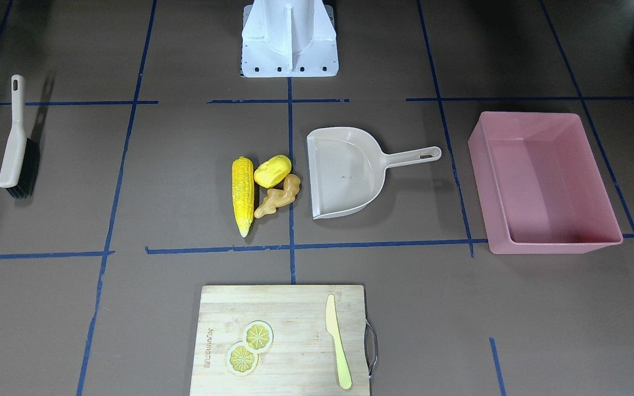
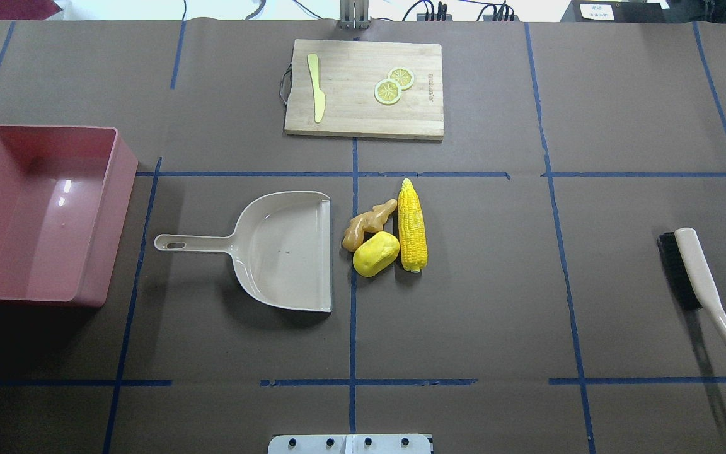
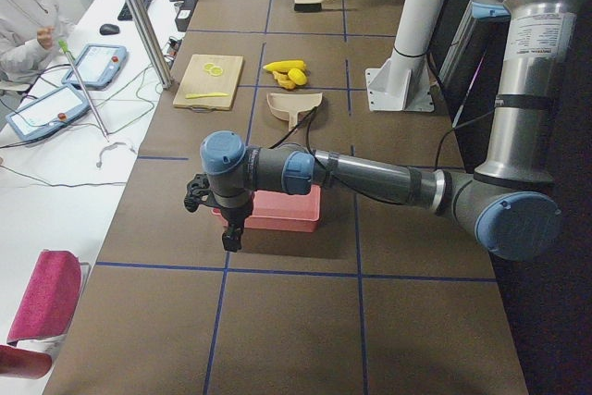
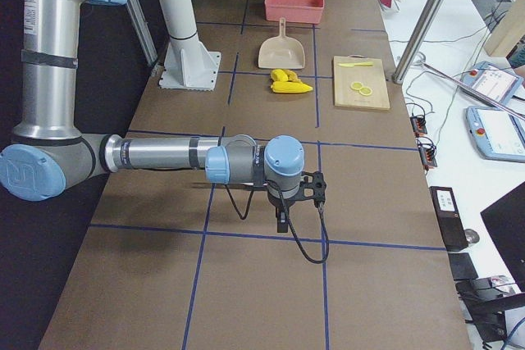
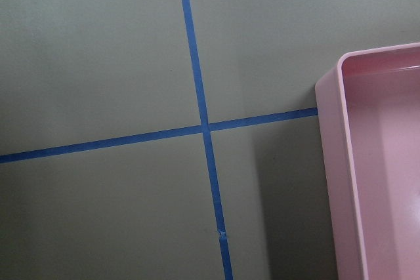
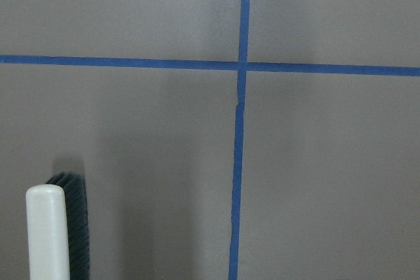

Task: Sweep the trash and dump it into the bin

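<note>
Grippers are both hanging well away from the dustpan (image 2: pixel 287 252). The left gripper (image 3: pixel 230 234) is pointing down over the table (image 2: pixel 495 302) on the dustpan's handle side, past the bin (image 2: pixel 48 128). The right gripper (image 4: pixel 281 220) is pointing down on the dustpan's mouth side, past the brush (image 2: pixel 697 274). Only the side views are showing them, so I cannot tell if the fingers are spread or closed (the wrist cameras are catching just table, a bin corner and the brush tip).

The trash is lying just beside the dustpan's open mouth. The ginger root (image 2: pixel 366 225) and the potato-like lump (image 2: pixel 375 253) are nearest to it, and the corn cob (image 2: pixel 412 226) is lying just behind them. The bin is sitting beyond the dustpan's handle end, apart from it. A cutting board (image 2: pixel 350 113) with two lemon slices (image 2: pixel 393 86) and a knife (image 2: pixel 316 87) is lying beyond the dustpan, away from the robot.
</note>
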Controlling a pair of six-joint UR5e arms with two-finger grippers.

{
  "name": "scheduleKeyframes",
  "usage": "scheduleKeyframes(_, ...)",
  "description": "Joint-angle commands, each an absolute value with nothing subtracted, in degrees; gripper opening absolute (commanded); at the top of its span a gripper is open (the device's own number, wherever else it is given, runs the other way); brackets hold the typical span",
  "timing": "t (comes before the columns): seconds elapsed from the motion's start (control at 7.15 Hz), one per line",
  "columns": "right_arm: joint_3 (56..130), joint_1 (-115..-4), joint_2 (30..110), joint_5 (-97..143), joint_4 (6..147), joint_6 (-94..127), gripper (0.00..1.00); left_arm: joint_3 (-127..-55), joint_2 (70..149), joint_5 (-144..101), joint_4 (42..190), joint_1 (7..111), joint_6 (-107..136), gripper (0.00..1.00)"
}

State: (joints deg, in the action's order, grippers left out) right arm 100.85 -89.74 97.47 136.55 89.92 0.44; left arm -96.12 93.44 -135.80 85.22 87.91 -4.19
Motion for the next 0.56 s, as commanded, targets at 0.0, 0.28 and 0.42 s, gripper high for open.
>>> scheduleKeyframes(0.0, 100.81, -89.74, 97.21, 136.58, 89.56, 0.44, 1.0, -98.24, 90.73, -135.88, 85.69, 87.89, -5.52, 1.0)
scheduleKeyframes(0.28, 100.28, -89.56, 96.95, 136.84, 89.3, 0.44, 1.0, -98.7, 89.65, -136.05, 85.52, 87.8, -5.19, 1.0)
scheduleKeyframes(0.42, 100.2, -89.56, 96.94, 136.85, 89.38, 0.53, 1.0, -98.96, 89.47, -135.97, 85.52, 87.54, -5.19, 1.0)
